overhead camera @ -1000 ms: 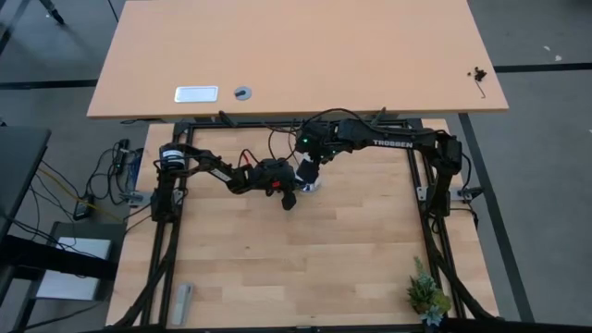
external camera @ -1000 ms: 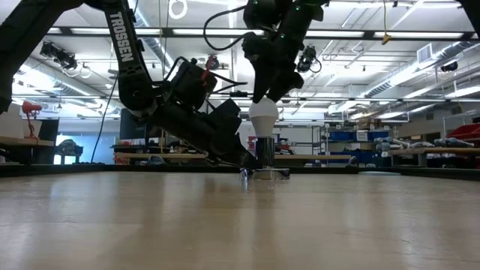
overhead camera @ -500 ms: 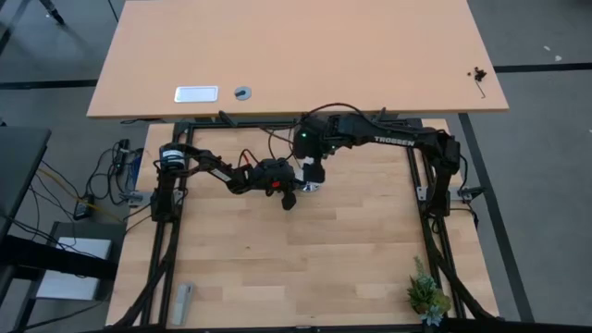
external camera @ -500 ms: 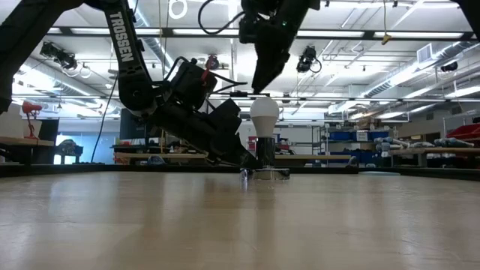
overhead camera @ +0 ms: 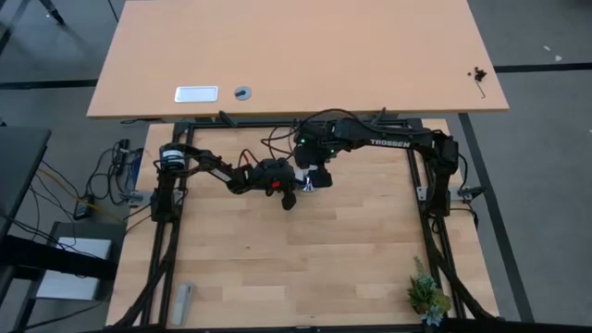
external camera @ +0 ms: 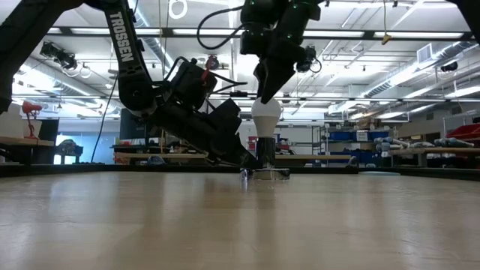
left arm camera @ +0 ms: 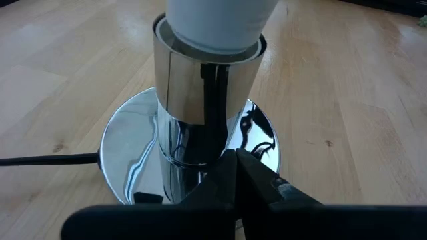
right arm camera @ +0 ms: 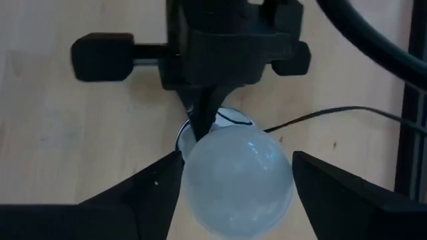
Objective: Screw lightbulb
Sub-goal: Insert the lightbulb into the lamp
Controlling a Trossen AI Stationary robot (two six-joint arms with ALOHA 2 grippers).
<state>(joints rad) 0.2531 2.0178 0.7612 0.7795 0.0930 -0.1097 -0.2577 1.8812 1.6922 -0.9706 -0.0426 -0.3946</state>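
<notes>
The white frosted lightbulb [external camera: 265,116] stands upright with its base in the chrome socket [left arm camera: 200,87], which rises from a round mirror-like plate [left arm camera: 127,153] on the wooden table. My right gripper [right arm camera: 237,177] hangs over the bulb, pointing steeply down. It is open, with one finger [right arm camera: 150,193] on each side of the bulb's dome [right arm camera: 237,180]. My left gripper [left arm camera: 235,163] is shut and reaches in low from the table's left to the foot of the socket. My left gripper rests its shut fingertips on the chrome plate [left arm camera: 257,143], right at the foot of the socket's stem. It comes slanting down from the table's left. The plate lies flat on the table. My right gripper's fingers stand close against the bulb's dome; I cannot tell whether they touch it.
A thin black cord [left arm camera: 47,160] runs from the socket across the table. A small potted plant [overhead camera: 427,294] stands at the near right corner and a grey object [overhead camera: 182,301] lies at the near left. A second tabletop [overhead camera: 296,55] lies beyond the far edge.
My right gripper let go of the bulb and rose just clear of its top. It then rolled about its own axis and came back down around the dome. The bulb, the socket and my left gripper stayed put.
</notes>
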